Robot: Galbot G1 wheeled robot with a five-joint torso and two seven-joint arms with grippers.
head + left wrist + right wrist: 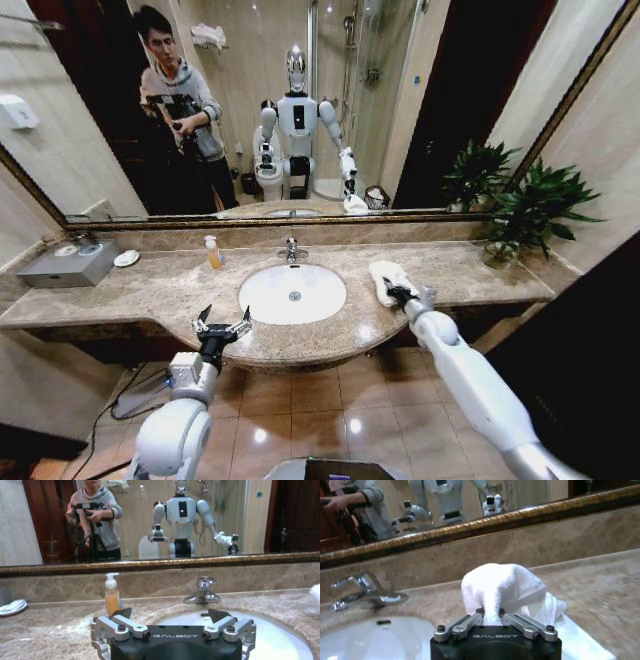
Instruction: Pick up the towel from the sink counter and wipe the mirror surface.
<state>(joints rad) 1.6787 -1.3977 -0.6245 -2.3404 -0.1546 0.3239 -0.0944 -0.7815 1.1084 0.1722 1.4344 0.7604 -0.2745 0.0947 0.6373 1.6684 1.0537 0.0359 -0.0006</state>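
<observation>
The white towel (390, 280) lies on the sink counter (160, 290) to the right of the oval basin (292, 293). My right gripper (397, 294) is shut on the towel (502, 588), which bunches up between the fingers (465, 624) and rises off the marble. My left gripper (222, 323) stands open over the counter's front edge, left of the basin, with nothing between its fingers (122, 620). The wide mirror surface (300, 100) spans the wall behind the faucet (291, 248).
A soap bottle (213, 252) stands left of the faucet. A grey box (70, 263) and a small white dish (126, 258) sit at the counter's far left. A potted plant (525, 215) stands at the far right. A person with a tripod shows in the mirror.
</observation>
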